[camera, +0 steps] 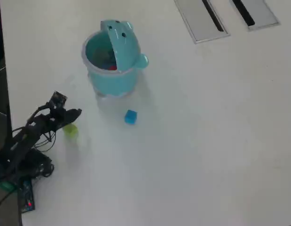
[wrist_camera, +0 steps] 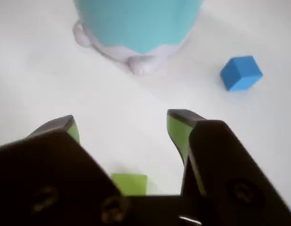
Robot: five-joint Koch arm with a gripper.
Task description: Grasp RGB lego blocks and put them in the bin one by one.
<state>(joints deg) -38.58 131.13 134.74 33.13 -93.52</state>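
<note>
turquoise bin (camera: pixel 112 80), blue block (camera: pixel 130 117)

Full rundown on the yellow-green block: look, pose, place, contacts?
The small yellow-green plastic block is cube-like and matte, resting on the white table. In the wrist view it lies between the open claw jaws, near their base, partly hidden; the jaws are not touching it. Overhead it sits beside the arm, below-left of the turquoise bin.

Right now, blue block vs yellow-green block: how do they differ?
Colour: the blue block is blue, the yellow-green block lime.
Place: the blue block sits in the open, clear of the gripper; the yellow-green block lies low between the open jaws in the wrist view.
Visibility: the blue block shows whole in the wrist view, the yellow-green block only partly, cut off by the gripper body.
Shared: both are small, rest on the table and are outside the bin.
</note>
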